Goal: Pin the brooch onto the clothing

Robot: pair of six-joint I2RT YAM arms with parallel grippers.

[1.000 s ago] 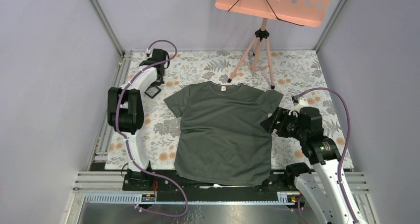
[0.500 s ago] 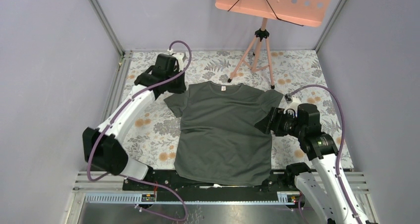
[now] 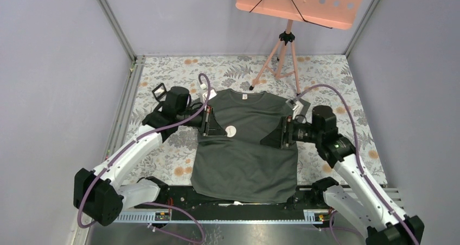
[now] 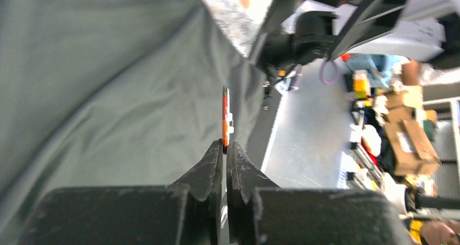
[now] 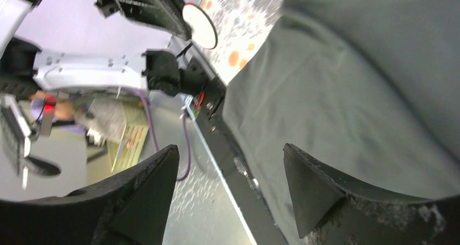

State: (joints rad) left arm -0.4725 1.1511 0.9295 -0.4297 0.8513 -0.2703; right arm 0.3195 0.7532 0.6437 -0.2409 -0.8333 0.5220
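1. Left tool [image 4: 224,143]: fingertips pinched together on the lower rim of the brooch [image 4: 225,117]; holds it edge-on, standing out past the tips.
2. Brooch: orange face, pale back with a small white stub. Sits over the chest of the dark grey-green T-shirt [image 3: 247,153], left of centre in the top view. Contact with the fabric: none.
3. Right tool [image 5: 230,150]: jaws wide apart, gripping nothing. Hovers over the right-hand side of the T-shirt below the sleeve, pointed toward the left tool.
4. T-shirt: lies flat, front up, neck away from the arm bases, white label visible inside the collar. Hem at the near edge of the bench [image 3: 325,74], just past the floral cloth under it.
5. Small black square case [image 3: 159,91]: rests on the floral cloth just beyond the left arm, apart from the T-shirt.
6. Orange music stand [image 3: 301,1]: stands on its tripod at the far edge, behind the T-shirt.
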